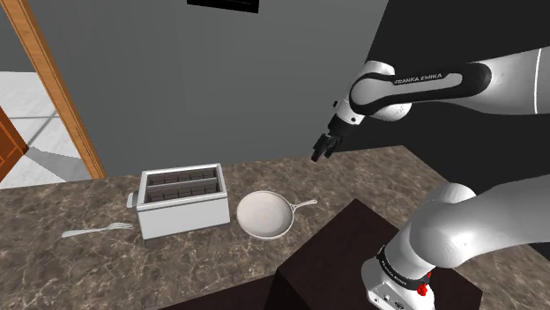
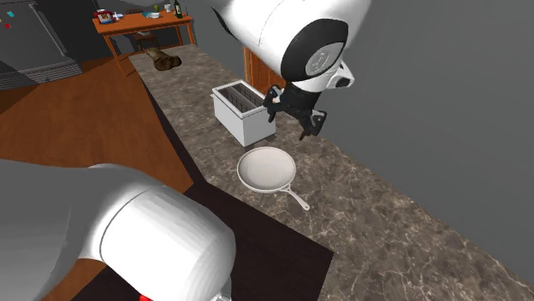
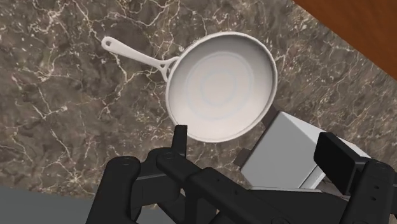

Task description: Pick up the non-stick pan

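While the gripper (image 1: 323, 148) is held high above the marble counter (image 1: 370, 172) — fingers apart, nothing grasped — the white frying pan (image 1: 263, 214) is seen lying just beside the toaster (image 1: 181, 201).

Pan (image 3: 221, 86) smooth, matt; counter (image 3: 63, 127) veined stone (polished).

The white arm (image 1: 516, 81) is reaching up and out toward the shoulder view's left, its elbow bending and its wrist dipping. The black gripper (image 1: 323, 150) is hanging in the air, pointing downward (its fingers (image 3: 180, 137) are standing apart, clasping nothing).
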### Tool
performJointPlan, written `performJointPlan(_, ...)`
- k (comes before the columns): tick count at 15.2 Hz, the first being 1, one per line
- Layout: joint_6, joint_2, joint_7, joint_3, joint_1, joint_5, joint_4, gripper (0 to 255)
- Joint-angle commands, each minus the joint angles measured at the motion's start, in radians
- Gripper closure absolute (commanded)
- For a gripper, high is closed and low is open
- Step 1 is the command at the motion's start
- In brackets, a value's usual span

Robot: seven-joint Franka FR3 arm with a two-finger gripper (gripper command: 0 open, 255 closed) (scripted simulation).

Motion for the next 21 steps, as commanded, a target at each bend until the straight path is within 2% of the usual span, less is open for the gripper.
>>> performJointPlan(1,0.085,0.053,-0.061,-0.043,0.013,0.035,-0.030,0)
performJointPlan(4,0.207,0.163,-0.167,-0.110,0.063,0.126,-0.050,0)
performJointPlan(7,0.310,0.294,-0.317,-0.190,0.144,0.277,-0.045,0)
performJointPlan(9,0.356,0.394,-0.451,-0.245,0.209,0.425,-0.024,0)
performJointPlan(12,0.365,0.565,-0.691,-0.294,0.278,0.701,0.035,0)
performJointPlan(14,0.338,0.685,-0.840,-0.285,0.278,0.876,0.086,0)
performJointPlan(16,0.300,0.798,-0.960,-0.257,0.254,1.020,0.140,0)
performJointPlan(19,0.242,0.953,-1.096,-0.208,0.206,1.183,0.223,0)
performJointPlan(21,0.213,1.031,-1.151,-0.181,0.180,1.252,0.270,0)
